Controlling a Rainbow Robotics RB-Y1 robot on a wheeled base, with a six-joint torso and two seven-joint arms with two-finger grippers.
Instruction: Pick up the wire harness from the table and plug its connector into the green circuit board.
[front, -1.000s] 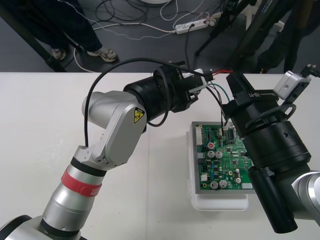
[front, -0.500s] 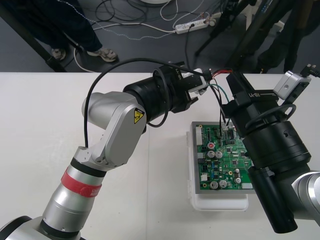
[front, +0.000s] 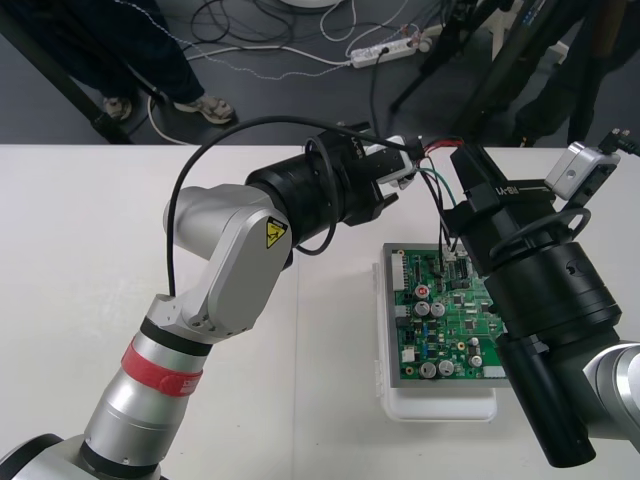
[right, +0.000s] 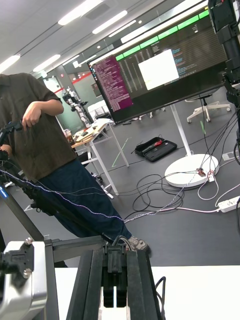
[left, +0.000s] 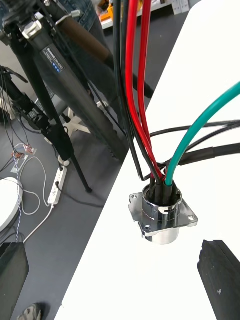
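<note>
The right gripper has its fingers squeezed together on the wires above the far end of the green board, but the left gripper has its fingers wide apart, not holding the socket, so the wires may tug it crooked.

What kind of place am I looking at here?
Probably a robotics lab or test bench: a robot's left arm and right arm meet over a green circuit board on a plain table, with cables and a power strip on the floor behind.
</note>
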